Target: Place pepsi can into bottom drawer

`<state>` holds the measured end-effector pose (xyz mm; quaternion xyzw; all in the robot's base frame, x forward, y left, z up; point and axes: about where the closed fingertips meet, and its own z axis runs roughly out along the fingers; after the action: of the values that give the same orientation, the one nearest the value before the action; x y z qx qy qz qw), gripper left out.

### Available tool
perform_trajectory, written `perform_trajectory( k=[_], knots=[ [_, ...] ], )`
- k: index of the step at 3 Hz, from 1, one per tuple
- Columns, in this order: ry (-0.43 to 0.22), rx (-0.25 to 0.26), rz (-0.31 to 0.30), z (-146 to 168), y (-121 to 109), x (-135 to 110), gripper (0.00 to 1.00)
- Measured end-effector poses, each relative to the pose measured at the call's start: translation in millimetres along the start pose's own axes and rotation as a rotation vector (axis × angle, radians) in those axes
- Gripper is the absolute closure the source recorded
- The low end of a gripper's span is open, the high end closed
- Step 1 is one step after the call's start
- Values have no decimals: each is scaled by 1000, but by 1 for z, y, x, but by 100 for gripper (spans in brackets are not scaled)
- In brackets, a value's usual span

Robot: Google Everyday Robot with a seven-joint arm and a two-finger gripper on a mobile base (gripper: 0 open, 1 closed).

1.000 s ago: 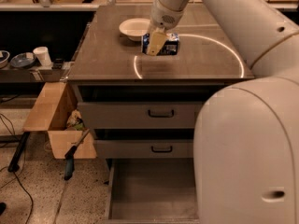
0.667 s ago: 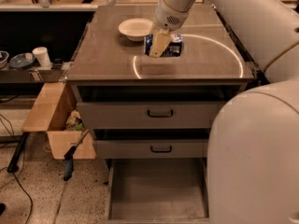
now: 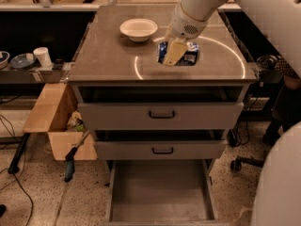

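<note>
- End effector is over the right-centre of the desk, holding the pepsi can. Its pale tip covers the middle of the can.
- Grip state: the end effector is pinching the can.
- Pepsi can is held above the desk top, apparently on its side, with blue showing on both sides of the end effector. It is near the white bowl but apart from it, to the bowl's right and closer to the front edge.
- Robot arm comes in from the upper right, and its white body fills the right edge of the view.
- Bottom drawer is pulled fully out, showing a flat grey floor.
- Top drawer and middle drawer each stand slightly ajar, each with a black handle.
- A thin bright arc runs across the desk surface around the can.
- An open cardboard box sits on the floor left of the desk. A white cup stands on the side shelf beyond it.
</note>
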<state>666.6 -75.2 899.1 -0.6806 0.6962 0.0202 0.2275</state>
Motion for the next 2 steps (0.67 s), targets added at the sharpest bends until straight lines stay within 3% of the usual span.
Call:
perform_trajectory(
  k=[1, 2],
  knots=[
    [-11, -10, 9, 0, 25, -5, 100],
    [-15, -9, 4, 1, 26, -9, 100]
  ],
)
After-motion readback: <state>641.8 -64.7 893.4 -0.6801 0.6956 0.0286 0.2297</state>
